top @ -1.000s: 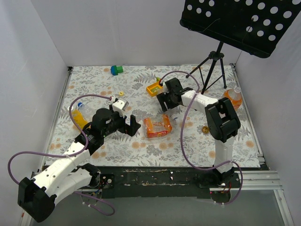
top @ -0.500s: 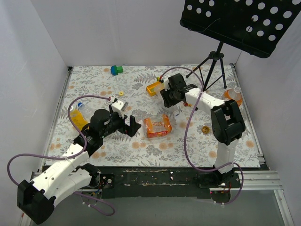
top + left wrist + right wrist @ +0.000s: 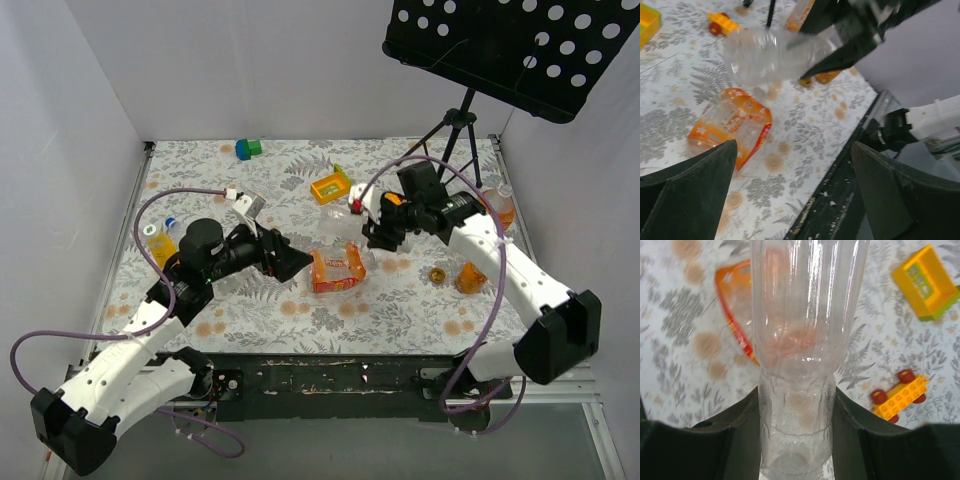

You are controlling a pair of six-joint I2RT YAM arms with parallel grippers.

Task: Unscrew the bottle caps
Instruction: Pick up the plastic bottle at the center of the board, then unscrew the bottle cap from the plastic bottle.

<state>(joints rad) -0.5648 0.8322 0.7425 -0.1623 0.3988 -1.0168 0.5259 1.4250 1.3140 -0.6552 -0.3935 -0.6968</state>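
My right gripper [image 3: 373, 228] is shut on a colourless bottle [image 3: 339, 214] and holds it above the table; its fingers clamp the bottle's narrow lower part [image 3: 796, 435]. The same bottle [image 3: 767, 52] shows in the left wrist view, its cap hidden. Below it lies a squat orange-labelled bottle [image 3: 335, 268]. My left gripper [image 3: 287, 258] stands wide open just left of that bottle, holding nothing [image 3: 795, 200]. A yellow-liquid bottle [image 3: 159, 243] and a clear one with a blue cap [image 3: 171, 222] lie at the far left. A loose yellowish cap [image 3: 437, 273] rests beside an orange bottle [image 3: 470, 277].
A yellow toy tray [image 3: 330, 187] and an orange toy car [image 3: 900, 395] sit behind the held bottle. A green-and-blue block [image 3: 247, 149] lies at the back. A music stand's tripod [image 3: 455, 135] and another orange bottle [image 3: 497, 208] stand at the right.
My right gripper has closed on the colourless bottle and lifted it. My left gripper has moved right toward the orange-labelled bottle, still open.
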